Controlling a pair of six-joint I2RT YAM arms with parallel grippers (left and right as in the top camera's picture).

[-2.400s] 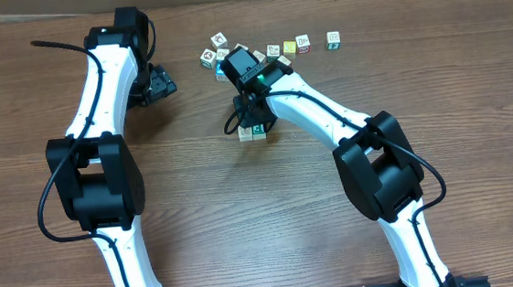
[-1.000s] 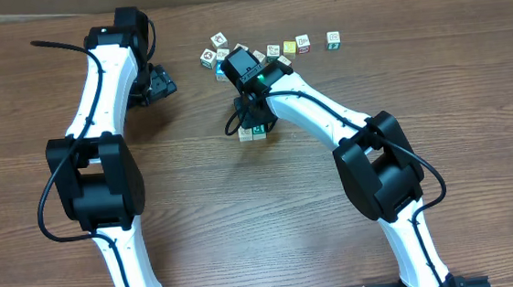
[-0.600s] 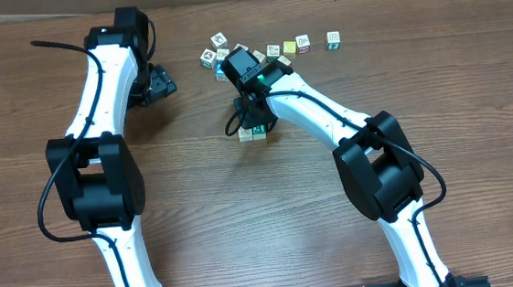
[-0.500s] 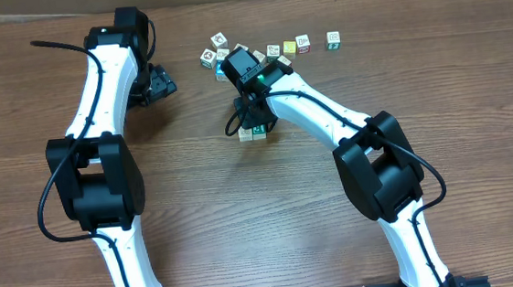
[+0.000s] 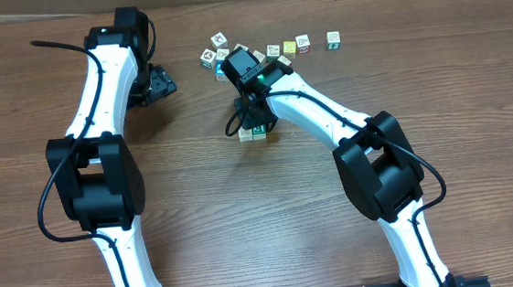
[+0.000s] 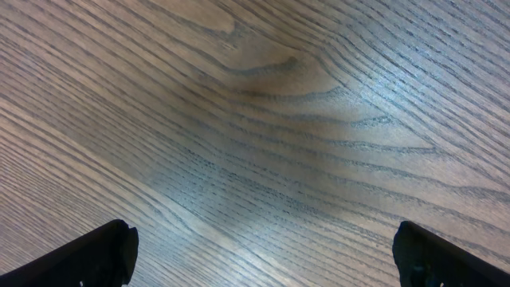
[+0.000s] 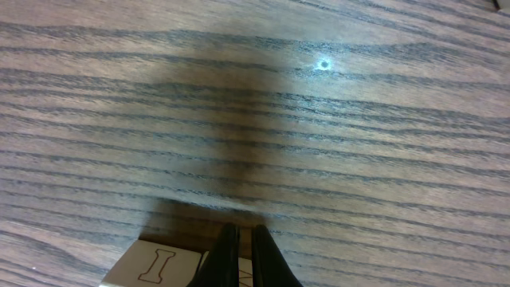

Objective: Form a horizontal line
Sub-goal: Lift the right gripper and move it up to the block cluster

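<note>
The wooden table fills the overhead view, and its far edge runs across the top at 12 o'clock with a pale strip behind it. The left arm rises along the 9 o'clock side. The right arm reaches from 5 o'clock in toward the centre. Nothing has shifted from the earlier overhead pictures: both arms hold the same pose and every cube lies where it did.

The left gripper sits at about 10 o'clock from the table's centre. Its wrist view shows only grain, with the two fingertips out at the lower corners, so the jaws stand wide with nothing between them. The right gripper points down just 12 o'clock of centre, and its fingers are pressed together on nothing.

The loose cluster of cubes lies close to the far edge, at 12 o'clock from the right gripper, with one lone cube out at 2 o'clock.

The horizontal line sits at the right gripper's tip, on its 6 o'clock side. Only two of its cubes show, a cream cube and a teal-green cube, touching side by side. The gripper hides anything more. In the right wrist view a cube lettered "I" lies just at 9 o'clock of the closed fingers.

Bare wood stretches from the line toward 6 o'clock between the two arms, and again toward 3 o'clock past the right arm. Room is tightest at 12 o'clock, between the cluster and the far edge.
</note>
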